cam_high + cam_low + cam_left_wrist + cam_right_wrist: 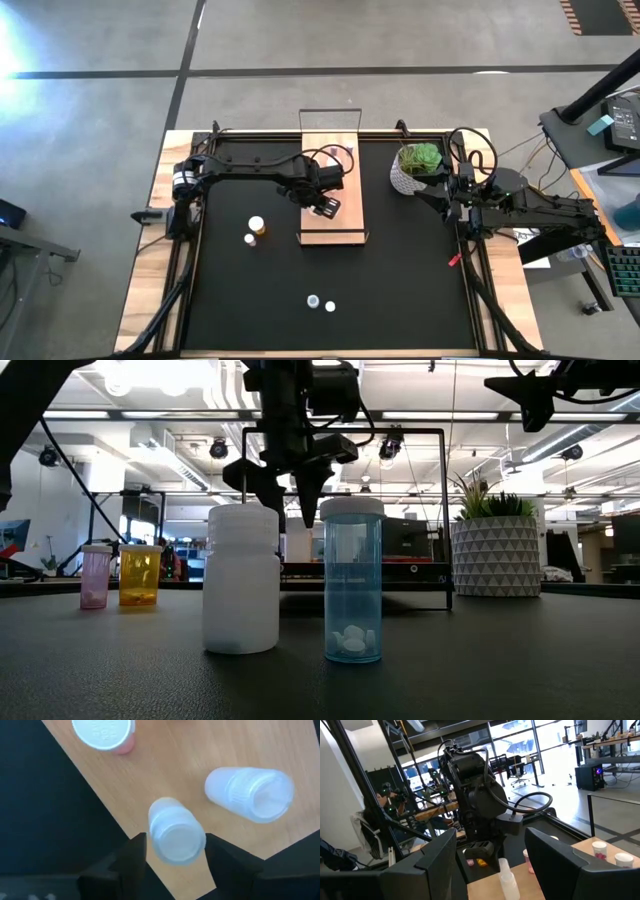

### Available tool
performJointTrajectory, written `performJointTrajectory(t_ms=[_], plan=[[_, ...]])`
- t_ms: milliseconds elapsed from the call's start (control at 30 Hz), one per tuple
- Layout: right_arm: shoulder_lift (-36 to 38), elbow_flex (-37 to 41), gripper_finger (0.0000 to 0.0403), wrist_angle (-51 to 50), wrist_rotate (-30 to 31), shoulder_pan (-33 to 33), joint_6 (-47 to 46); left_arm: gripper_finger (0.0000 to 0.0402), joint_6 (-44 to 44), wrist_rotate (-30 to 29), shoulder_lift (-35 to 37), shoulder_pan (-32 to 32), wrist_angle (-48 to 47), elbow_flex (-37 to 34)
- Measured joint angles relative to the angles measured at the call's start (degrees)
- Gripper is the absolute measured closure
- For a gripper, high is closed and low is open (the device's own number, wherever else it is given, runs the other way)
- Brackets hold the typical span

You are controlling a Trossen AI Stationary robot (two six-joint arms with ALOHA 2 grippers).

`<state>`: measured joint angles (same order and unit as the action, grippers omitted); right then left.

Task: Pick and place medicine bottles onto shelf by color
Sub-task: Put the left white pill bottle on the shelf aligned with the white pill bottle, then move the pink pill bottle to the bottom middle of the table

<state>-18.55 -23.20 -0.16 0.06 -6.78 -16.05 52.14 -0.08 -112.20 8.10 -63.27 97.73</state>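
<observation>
Over the shelf, a pale bottle stands between the left gripper's parted fingers, apparently ungripped.

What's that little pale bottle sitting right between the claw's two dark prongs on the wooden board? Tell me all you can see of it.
The pale bottle is a small, cloudy bluish-white plastic cylinder with a flat round cap. It stands on the light-wood shelf near its edge, beside the black mat. The left claw hovers over it, one dark finger on each side, with slim gaps showing, so no firm squeeze is visible. A similar pale bottle and a pink one stand nearby, apart from it.
</observation>
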Motion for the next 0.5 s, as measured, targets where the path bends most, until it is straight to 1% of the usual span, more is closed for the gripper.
performJointTrajectory(t_ms=[200, 367, 500], plan=[[0.0, 0.0, 0.0177, 0.0, 0.0, 0.0, 0.0, 0.0185, 0.0, 0.0, 0.3, 0.0, 0.9, 0.2], [0.0, 0.0, 0.0177, 0.0, 0.0, 0.0, 0.0, 0.0180, -0.4, 0.0, 2.0, 0.0, 1.3, 1.5], [0.0, 0.0, 0.0177, 0.0, 0.0, 0.0, 0.0, 0.0180, -1.5, 0.0, 5.4, 0.0, 1.3, 1.6]])
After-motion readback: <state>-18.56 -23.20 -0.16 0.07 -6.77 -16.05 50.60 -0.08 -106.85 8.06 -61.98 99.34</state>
